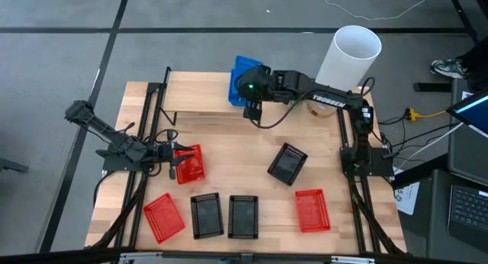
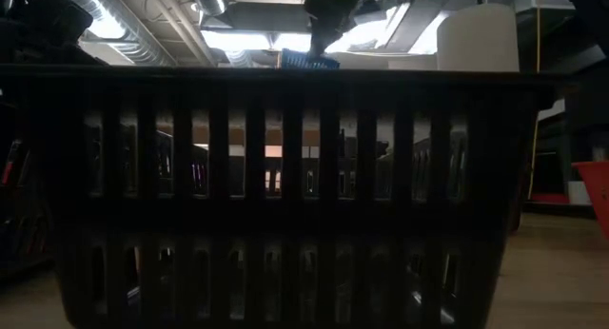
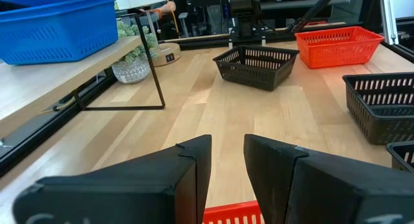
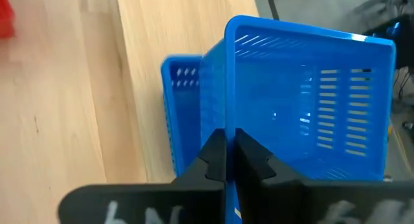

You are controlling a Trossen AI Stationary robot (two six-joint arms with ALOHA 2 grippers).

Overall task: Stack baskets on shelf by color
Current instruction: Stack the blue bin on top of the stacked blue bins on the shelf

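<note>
Upper centre, over the shelf (image 1: 198, 102), the right gripper (image 4: 225, 160) pinches a blue basket's (image 4: 304, 101) wall; left gripper (image 1: 174, 159), fingers slightly apart, hovers empty above a red basket.

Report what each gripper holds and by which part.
The right gripper pinches a blue basket by its rim wall, over the shelf. The left gripper is in the air above a red basket, fingers slightly apart; it holds nothing.
</note>
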